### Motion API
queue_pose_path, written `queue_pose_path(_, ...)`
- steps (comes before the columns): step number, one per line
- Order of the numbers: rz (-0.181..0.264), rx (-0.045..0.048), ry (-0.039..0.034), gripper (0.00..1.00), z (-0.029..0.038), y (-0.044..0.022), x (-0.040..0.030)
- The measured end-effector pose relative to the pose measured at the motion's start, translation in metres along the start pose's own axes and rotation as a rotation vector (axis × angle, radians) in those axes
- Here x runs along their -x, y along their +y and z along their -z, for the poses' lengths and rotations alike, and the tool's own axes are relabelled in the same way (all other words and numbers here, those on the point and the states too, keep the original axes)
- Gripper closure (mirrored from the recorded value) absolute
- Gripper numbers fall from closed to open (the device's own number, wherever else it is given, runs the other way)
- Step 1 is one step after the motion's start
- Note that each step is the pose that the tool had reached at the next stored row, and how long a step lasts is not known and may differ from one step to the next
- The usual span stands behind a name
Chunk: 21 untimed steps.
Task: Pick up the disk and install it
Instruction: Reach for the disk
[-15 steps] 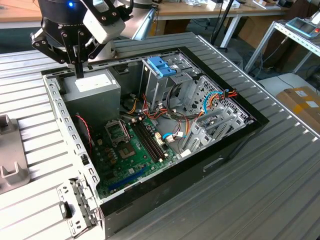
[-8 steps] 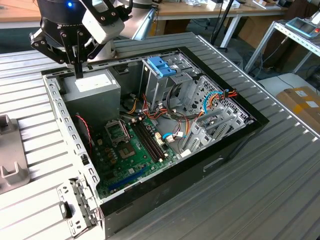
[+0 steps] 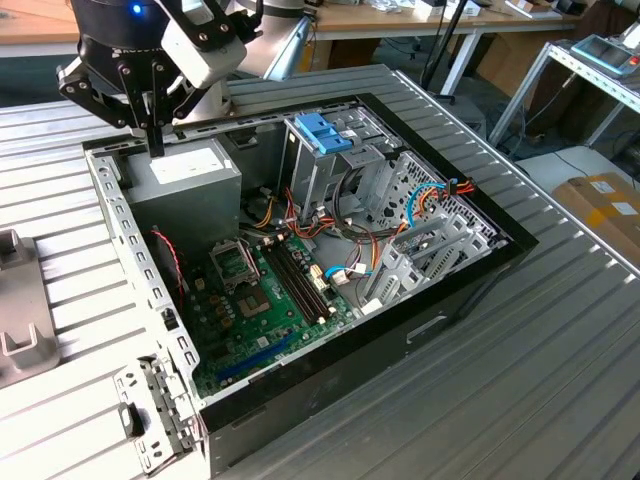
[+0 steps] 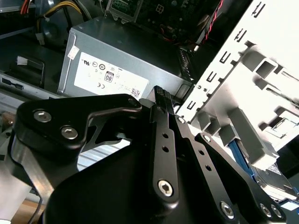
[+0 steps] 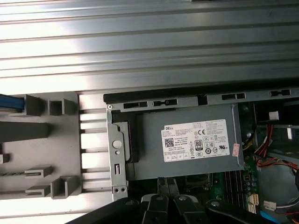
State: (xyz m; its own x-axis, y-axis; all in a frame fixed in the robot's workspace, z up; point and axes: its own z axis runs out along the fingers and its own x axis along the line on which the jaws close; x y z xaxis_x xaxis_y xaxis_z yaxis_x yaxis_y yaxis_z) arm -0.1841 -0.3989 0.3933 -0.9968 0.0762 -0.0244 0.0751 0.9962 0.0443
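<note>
My black gripper (image 3: 156,148) hangs over the open computer case (image 3: 300,400), above the edge of the grey power supply (image 3: 185,170) at the exterior view's left. Its fingers are pressed together with nothing between them, and both wrist views show the gripper (image 4: 163,95) (image 5: 167,183) just off the power supply's labelled face (image 5: 198,140). The disk (image 4: 273,179) is a grey metal drive with a light blue carrier strip. It lies partly hidden behind the pale grey holder (image 4: 252,70) beside the case. A blue edge of the disk (image 5: 9,102) also peeks from that holder (image 5: 42,135).
Inside the case lie the green motherboard (image 3: 265,290), bundled cables (image 3: 420,200) and a metal drive cage (image 3: 320,175) topped by a blue latch (image 3: 325,130). The case rests on a ribbed metal table (image 3: 540,370). Workbenches and a cardboard box (image 3: 605,205) stand behind.
</note>
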Motion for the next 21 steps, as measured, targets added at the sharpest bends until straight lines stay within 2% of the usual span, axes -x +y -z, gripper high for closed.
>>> queue_pose_path(21, 0.000, 0.0001, -0.0001, 0.90, 0.0001, -0.0004, -0.0054)
